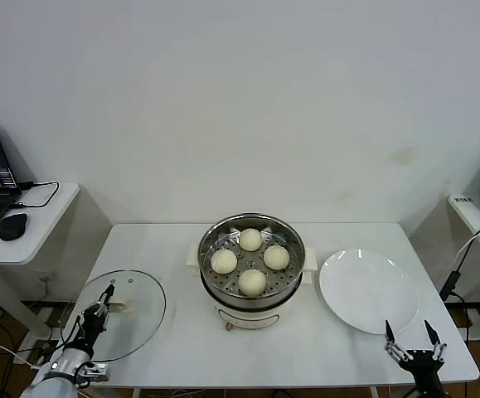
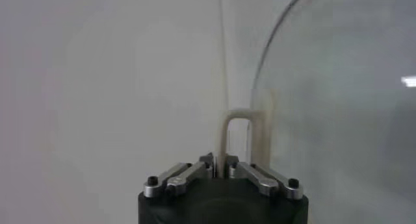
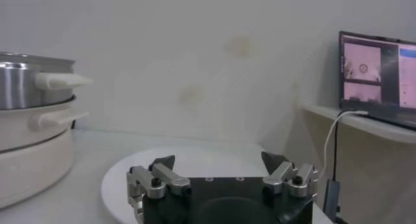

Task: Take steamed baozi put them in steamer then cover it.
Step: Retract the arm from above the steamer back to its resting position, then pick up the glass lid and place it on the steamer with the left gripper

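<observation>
Several cream-white baozi (image 1: 251, 240) lie on the perforated tray inside the steel steamer (image 1: 223, 294) at the table's centre. The steamer has no lid on it. The glass cover (image 1: 140, 319) is held up over the table's front left part. My left gripper (image 1: 107, 297) is over the cover, shut on its cream-white handle. In the left wrist view the handle (image 2: 239, 137) runs between the closed jaws of the left gripper (image 2: 220, 167). My right gripper (image 1: 414, 336) hangs open and holds nothing at the table's front right edge, beside the plate.
A white plate (image 1: 368, 290) with nothing on it lies right of the steamer; in the right wrist view the plate (image 3: 195, 157) lies just beyond the right gripper (image 3: 219, 160). Side desks with laptops stand at both sides. A black mouse (image 1: 12, 225) sits on the left desk.
</observation>
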Robot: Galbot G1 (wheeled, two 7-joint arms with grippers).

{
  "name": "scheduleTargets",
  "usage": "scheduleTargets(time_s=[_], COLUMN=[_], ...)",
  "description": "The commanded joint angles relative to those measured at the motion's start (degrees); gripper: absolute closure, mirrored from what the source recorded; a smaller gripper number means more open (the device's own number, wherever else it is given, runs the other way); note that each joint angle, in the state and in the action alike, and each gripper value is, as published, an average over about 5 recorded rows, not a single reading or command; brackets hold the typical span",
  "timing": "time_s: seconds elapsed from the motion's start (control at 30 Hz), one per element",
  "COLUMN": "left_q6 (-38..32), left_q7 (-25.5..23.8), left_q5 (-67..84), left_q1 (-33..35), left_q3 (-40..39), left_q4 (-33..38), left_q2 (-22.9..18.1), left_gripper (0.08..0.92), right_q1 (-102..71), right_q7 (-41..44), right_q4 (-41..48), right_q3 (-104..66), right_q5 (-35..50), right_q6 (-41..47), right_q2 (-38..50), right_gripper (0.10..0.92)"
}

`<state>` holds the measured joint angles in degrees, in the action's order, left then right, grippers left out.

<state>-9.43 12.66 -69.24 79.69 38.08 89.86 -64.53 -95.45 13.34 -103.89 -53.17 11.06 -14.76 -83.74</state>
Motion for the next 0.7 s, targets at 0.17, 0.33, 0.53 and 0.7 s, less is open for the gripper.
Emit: scheduleTargets(time_s=[0.17,0.33,0.53,0.7], left_q6=[16.1,22.5,30.8,34.1], left_q7=[-10.8,-14.6,-18.3,-21.7], left_q5=[9.8,13.4,15.5,10.5], left_q1=[3.5,-0.3,-7.7,-17.0], left_q3=[2.4,-2.2,-15.8,-29.0], left_q4=[26.3,31.3,35.4,32.9], left_q2=[8.3,12.4,14.9,11.7], left_gripper=[0.86,0.86,0.86,0.86], right_q1=[-0.4,-0.2,0.3,0.9], right_q7=[0.0,-0.2,-0.8,-1.5], right_q4=[-0.1,-0.2,0.0,-0.7], right_q3=[0.1,0.2,0.9,2.2], right_q5=[-0.8,-1.7,-4.7,-7.1], right_q6=[-0.7,-1.1,-2.3,-2.2], right_q2=[0.0,-0.1,-0.6,-2.0], right_gripper=[0.203,0.203,0.202,0.203])
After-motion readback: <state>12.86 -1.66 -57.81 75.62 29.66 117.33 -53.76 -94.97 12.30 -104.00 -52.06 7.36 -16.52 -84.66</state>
